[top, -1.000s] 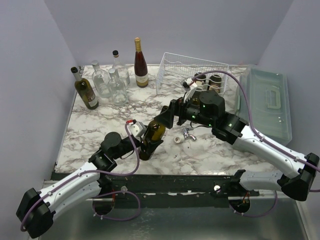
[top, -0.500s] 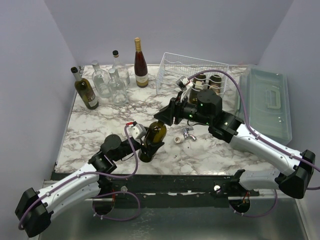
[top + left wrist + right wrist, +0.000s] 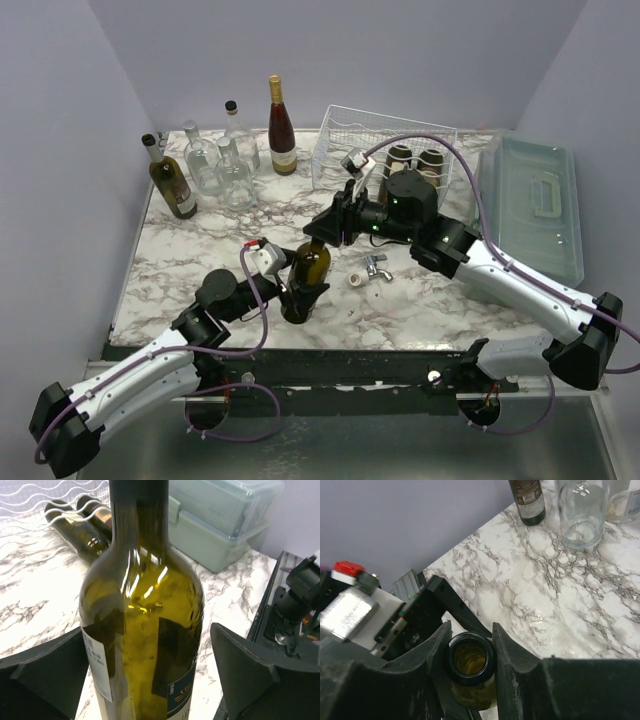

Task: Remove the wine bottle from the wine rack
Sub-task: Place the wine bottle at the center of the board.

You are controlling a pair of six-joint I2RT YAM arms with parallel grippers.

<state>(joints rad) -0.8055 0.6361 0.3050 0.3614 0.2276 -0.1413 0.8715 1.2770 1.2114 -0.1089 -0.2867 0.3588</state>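
The wine bottle [image 3: 308, 272], dark green glass with a label, is held upright above the marble table near the front centre. My right gripper [image 3: 319, 233] is shut on its neck just under the open mouth [image 3: 470, 658], one finger [image 3: 507, 652] pressed on each side. My left gripper [image 3: 293, 297] is open around the bottle's lower body [image 3: 145, 630], and a gap shows between the glass and the right finger [image 3: 250, 675]. The white wire wine rack [image 3: 350, 135] stands at the back, with two dark bottles [image 3: 416, 160] lying in it.
Several upright bottles [image 3: 215, 160] cluster at the back left, among them a dark red one [image 3: 281, 130]. A translucent grey-green lidded bin [image 3: 535, 200] fills the right side. A small metal piece [image 3: 376, 266] and a white roll [image 3: 357, 281] lie just right of the bottle.
The right gripper closed on the bottle's neck. The left gripper opened off the body. The bottle went from tilted to upright.
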